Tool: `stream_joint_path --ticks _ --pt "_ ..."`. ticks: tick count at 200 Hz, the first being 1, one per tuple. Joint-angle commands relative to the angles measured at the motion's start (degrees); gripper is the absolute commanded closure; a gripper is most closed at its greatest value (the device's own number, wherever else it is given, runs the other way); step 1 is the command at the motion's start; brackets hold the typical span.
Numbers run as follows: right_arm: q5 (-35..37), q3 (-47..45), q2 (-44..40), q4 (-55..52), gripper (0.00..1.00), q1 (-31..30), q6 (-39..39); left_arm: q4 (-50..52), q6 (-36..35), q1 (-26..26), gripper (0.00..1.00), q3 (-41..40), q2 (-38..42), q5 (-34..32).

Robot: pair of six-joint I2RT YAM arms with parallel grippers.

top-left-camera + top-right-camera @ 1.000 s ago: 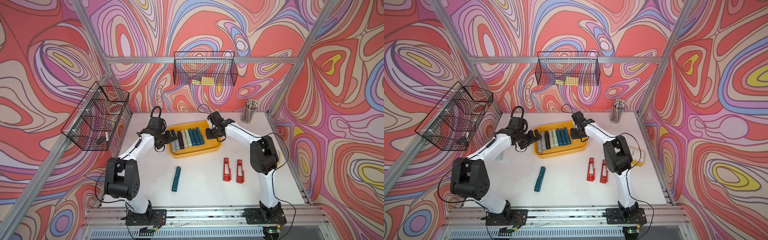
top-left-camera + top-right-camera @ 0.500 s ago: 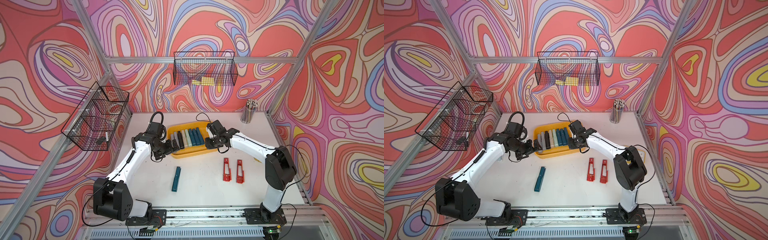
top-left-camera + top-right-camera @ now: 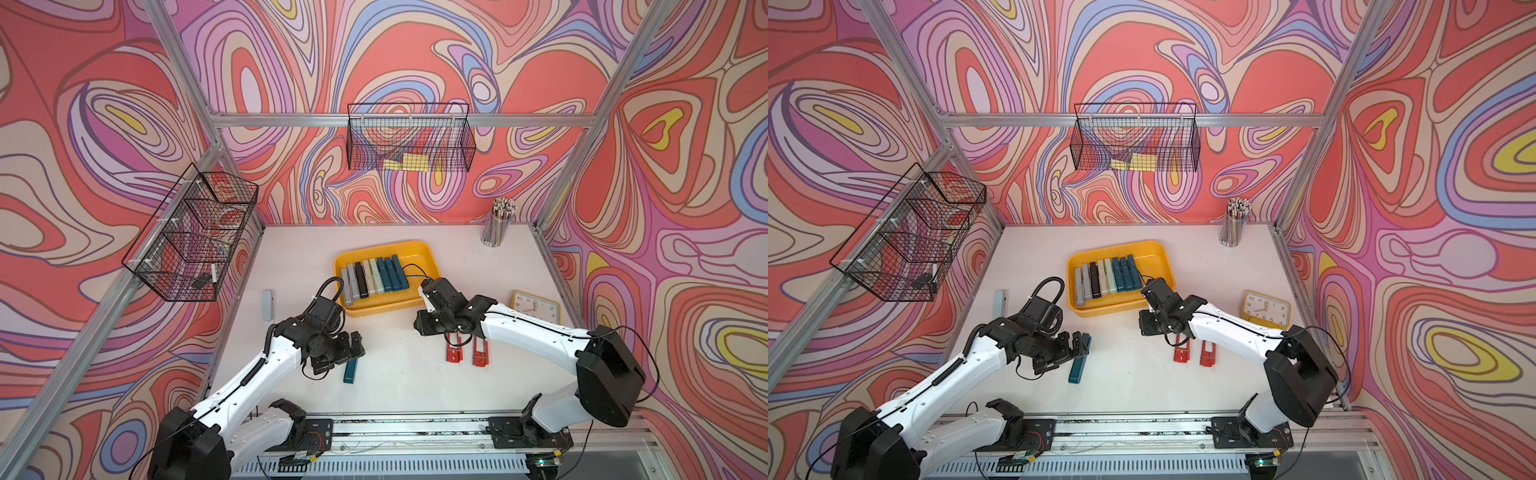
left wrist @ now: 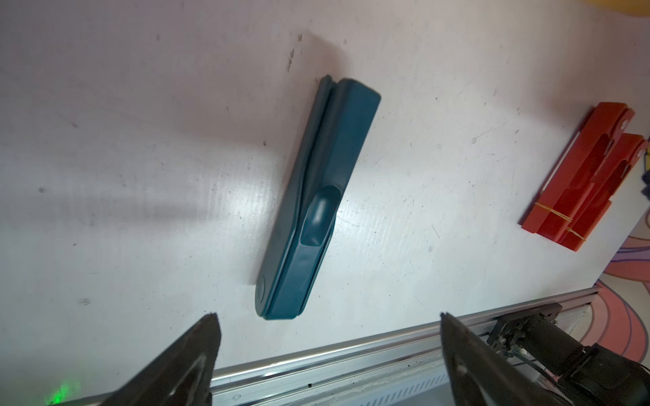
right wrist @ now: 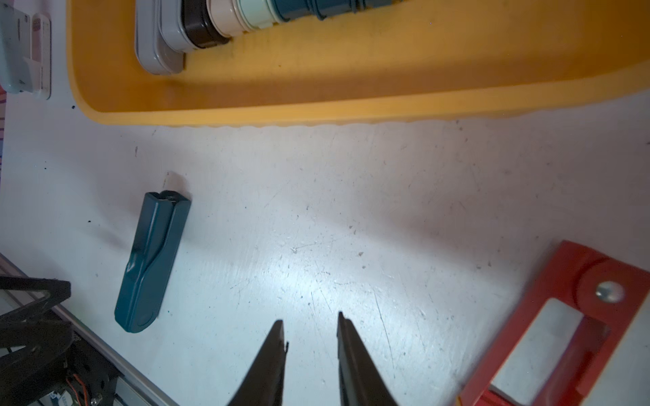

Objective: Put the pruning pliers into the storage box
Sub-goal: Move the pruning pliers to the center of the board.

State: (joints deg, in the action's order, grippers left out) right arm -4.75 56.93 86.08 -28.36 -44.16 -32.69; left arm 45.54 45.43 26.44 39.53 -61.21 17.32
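The yellow storage box (image 3: 422,255) holds a row of several pruning pliers (image 3: 374,276), grey through black and pale to teal. One teal pruning pliers (image 3: 350,371) (image 4: 316,200) lies loose on the table. My left gripper (image 3: 357,343) (image 4: 327,314) hangs wide open above its far end, with nothing between the fingers. Two red slotted pliers (image 3: 454,351) (image 5: 562,334) lie side by side right of centre. My right gripper (image 3: 428,324) (image 5: 310,317) hovers between the box and the red pair, its jaws a little apart and empty.
A yellow alarm clock (image 3: 536,307) stands at the right and a cup of pencils (image 3: 496,226) at the back right. A small grey device (image 3: 268,305) lies at the left edge. Black wire baskets (image 3: 409,139) (image 3: 195,245) hang on the walls. A metal rail (image 3: 415,428) runs along the front.
Both arms drew back from the storage box toward the front. The left gripper now hangs over the loose teal pliers. The right gripper's jaws have parted slightly.
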Motion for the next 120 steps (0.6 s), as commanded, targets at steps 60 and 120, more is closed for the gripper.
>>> stream_joint_path --ticks 60,120 --pt "1.47 -6.56 -6.1 5.58 0.7 -2.42 -3.13 -17.72 5.4 3.58 0.01 -7.34 -3.77 -2.55" --pt "4.03 -7.81 -9.13 2.96 0.68 -2.3 -2.18 -21.74 9.64 9.33 0.01 -5.5 -8.29 -3.38"
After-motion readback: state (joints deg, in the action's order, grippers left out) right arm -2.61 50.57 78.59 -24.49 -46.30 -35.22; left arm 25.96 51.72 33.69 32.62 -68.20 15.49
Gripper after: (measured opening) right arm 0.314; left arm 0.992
